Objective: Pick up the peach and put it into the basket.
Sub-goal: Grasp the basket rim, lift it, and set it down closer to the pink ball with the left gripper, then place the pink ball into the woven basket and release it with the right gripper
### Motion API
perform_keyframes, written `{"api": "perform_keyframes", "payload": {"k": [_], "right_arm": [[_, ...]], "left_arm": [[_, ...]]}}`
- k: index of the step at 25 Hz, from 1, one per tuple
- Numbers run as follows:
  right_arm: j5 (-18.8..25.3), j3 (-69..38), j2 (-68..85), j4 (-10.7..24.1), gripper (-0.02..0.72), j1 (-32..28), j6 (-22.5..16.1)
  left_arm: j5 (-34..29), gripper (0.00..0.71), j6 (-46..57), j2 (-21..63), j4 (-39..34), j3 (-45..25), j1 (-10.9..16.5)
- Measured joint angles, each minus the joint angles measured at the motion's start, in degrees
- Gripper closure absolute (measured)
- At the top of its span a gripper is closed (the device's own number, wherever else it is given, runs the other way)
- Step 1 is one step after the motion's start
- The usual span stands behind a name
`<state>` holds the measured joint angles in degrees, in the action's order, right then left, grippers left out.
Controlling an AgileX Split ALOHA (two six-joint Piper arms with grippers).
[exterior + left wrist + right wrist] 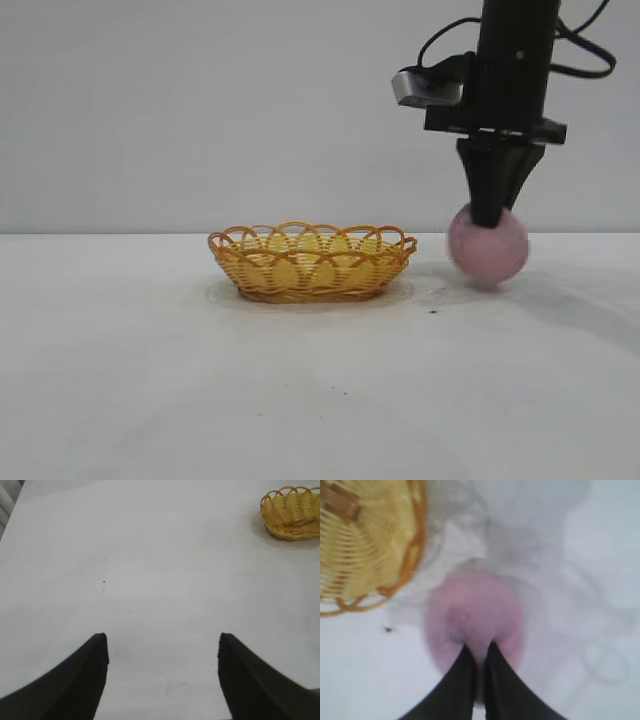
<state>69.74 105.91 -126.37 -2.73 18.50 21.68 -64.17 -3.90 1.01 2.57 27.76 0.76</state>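
One arm working: right gripper [489,217], right of frame, fingers pinched into the peach [488,245] top for lifting; basket [311,262] centre, empty. Left gripper [162,652] parked, fingers spread, nothing held.

I see the peach [487,248], a matte dusty-pink rounded fruit, just off the right end of the basket [311,263] and apart from it. It appears to sit slightly clear of the surface, though I cannot confirm that. The basket is a shallow oval wicker piece, yellow-orange, with a looped scalloped rim, upright and holding nothing.
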Motion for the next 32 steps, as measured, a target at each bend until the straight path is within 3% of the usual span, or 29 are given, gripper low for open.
{"api": "perform_keyframes", "payload": {"k": [3, 8, 19, 31, 32], "right_arm": [[0.5, 3.3, 0.0, -0.2, 0.703, 0.0, -0.4], [0.8, 8.6, 0.1, -7.5, 0.703, 1.2, 0.3], [1.2, 9.7, -0.8, -8.8, 0.703, 11.8, 2.8], [0.9, 9.9, -6.0, -10.6, 0.703, 13.2, 2.8], [0.8, 9.9, -6.1, -10.5, 0.647, 13.2, 2.8]], "left_arm": [[0.0, 0.294, 0.0, 0.0, 0.0, 0.0, 0.0], [0.0, 0.294, 0.0, 0.0, 0.0, 0.0, 0.0], [0.0, 0.294, 0.0, 0.0, 0.0, 0.0, 0.0], [0.0, 0.294, 0.0, 0.0, 0.0, 0.0, 0.0], [0.0, 0.294, 0.0, 0.0, 0.0, 0.0, 0.0]]}}
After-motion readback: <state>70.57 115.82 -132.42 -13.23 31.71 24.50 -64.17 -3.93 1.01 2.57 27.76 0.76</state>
